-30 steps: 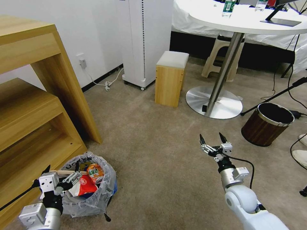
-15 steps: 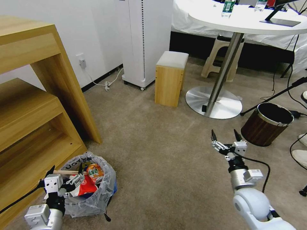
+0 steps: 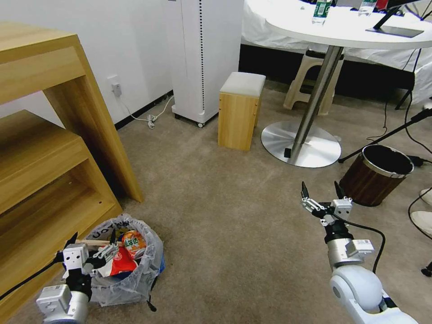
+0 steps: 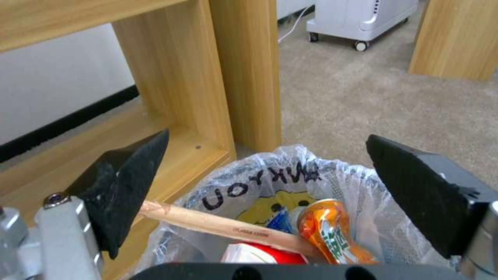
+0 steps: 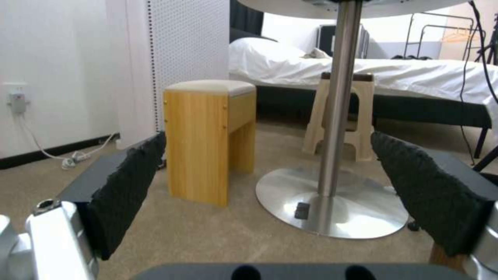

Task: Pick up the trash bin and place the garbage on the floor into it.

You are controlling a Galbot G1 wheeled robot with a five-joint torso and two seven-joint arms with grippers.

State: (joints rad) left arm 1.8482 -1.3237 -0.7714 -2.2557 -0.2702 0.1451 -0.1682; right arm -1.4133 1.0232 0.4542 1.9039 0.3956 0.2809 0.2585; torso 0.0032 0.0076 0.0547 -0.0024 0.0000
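Trash bin (image 3: pixel 128 265) sits stuffed on the floor (image 3: pixel 225 216) by the shelf, left gripper (image 3: pixel 90 254) wide over it, right gripper (image 3: pixel 321 198) wide and empty, so a sloppy rim grab could tip stuff out.

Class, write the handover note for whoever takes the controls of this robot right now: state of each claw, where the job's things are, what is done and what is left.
Left claw: open, holding nothing, just over the near rim of the trash bin.
Right claw: open, empty, raised above bare floor, near the brown wood-look bin.
The trash bin stands on the floor beside the wooden shelf unit. Inside it are the orange can, a wooden stick and red wrappers.
Done: this garbage is in the bag; no loose litter is visible on the carpet.
Left: check the floor beyond the cameras' views for any remaining pieces.
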